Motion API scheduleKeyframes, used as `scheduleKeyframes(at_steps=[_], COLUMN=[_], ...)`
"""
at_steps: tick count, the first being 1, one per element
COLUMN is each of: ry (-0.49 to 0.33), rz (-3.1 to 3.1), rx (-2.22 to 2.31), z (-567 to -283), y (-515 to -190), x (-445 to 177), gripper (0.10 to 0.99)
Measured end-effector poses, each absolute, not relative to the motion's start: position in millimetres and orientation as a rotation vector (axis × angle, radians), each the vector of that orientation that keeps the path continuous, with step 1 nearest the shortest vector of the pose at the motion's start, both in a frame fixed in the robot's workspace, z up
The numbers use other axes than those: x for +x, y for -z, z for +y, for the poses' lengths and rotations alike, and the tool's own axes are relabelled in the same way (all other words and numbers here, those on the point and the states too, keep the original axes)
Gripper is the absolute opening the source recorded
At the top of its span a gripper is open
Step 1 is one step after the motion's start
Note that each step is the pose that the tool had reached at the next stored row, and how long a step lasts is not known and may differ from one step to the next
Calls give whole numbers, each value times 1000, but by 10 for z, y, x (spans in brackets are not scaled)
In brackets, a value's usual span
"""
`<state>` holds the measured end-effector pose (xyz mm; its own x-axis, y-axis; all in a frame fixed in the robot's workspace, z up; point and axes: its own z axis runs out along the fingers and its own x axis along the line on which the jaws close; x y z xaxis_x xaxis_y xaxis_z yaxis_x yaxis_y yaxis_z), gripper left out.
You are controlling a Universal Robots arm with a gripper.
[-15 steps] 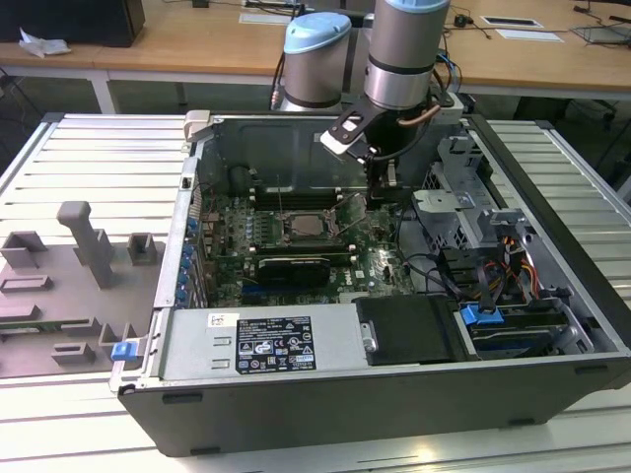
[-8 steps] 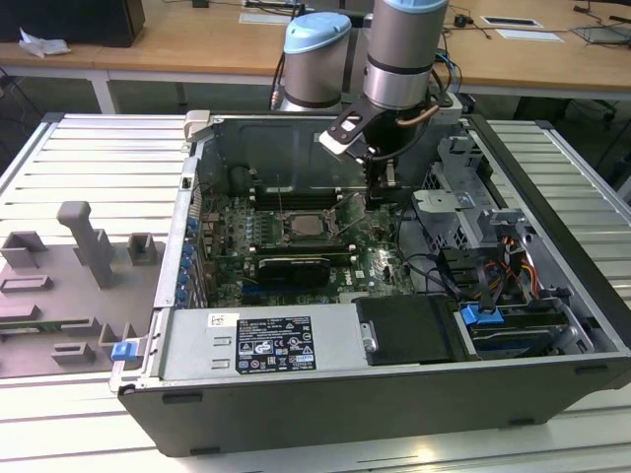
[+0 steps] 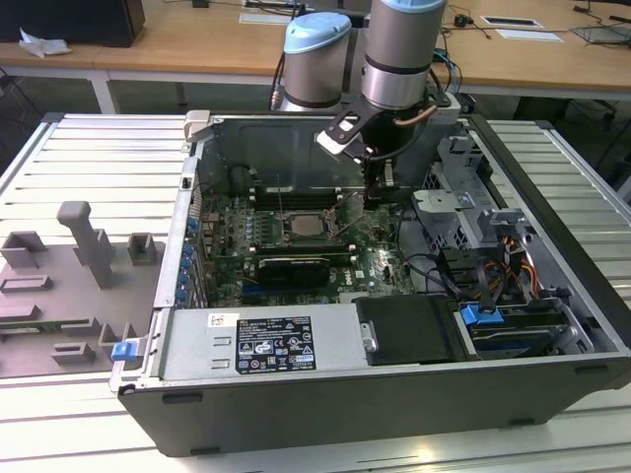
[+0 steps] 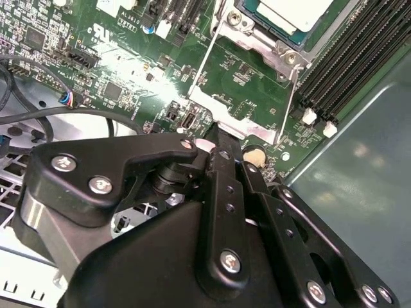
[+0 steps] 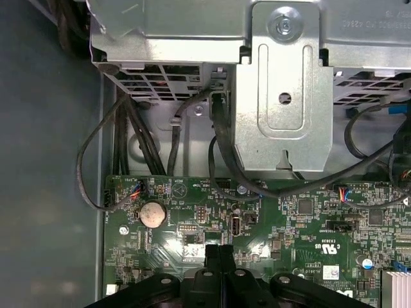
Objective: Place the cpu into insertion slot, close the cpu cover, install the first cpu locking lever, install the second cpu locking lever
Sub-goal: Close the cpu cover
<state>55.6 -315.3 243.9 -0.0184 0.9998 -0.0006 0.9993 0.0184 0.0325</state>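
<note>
The cpu [image 4: 297, 11] lies flat in the insertion slot [image 4: 255, 42], pale metal top up; in the exterior view the cpu [image 3: 304, 226] sits mid-board. The cpu cover [image 4: 221, 110] is swung open away from the slot, green board showing through its cut-out. Two thin wire levers [image 4: 207, 59] run along its sides. My gripper [image 4: 215, 136] is shut, its black fingertips at the cover's free edge, with nothing seen between them. In the exterior view the gripper [image 3: 377, 197] hangs just to the right of the socket. The first wrist view shows the shut gripper [image 5: 218, 249] over the board.
The open computer case [image 3: 177, 325] lies on a slatted table. A black graphics card [image 3: 288, 268] sits in front of the socket, memory slots [image 4: 347, 58] beside it. A metal drive cage [image 5: 282, 96], loose cables [image 5: 128, 147] and a coin battery [image 5: 153, 213] are close to the gripper.
</note>
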Motion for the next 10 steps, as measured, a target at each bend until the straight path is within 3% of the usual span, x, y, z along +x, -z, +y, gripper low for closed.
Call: scheduleKeyframes(at_steps=[10], ry=[-36], rz=[2225], rx=[2185], z=[-3153], y=[-2439], x=[520], gripper=[106])
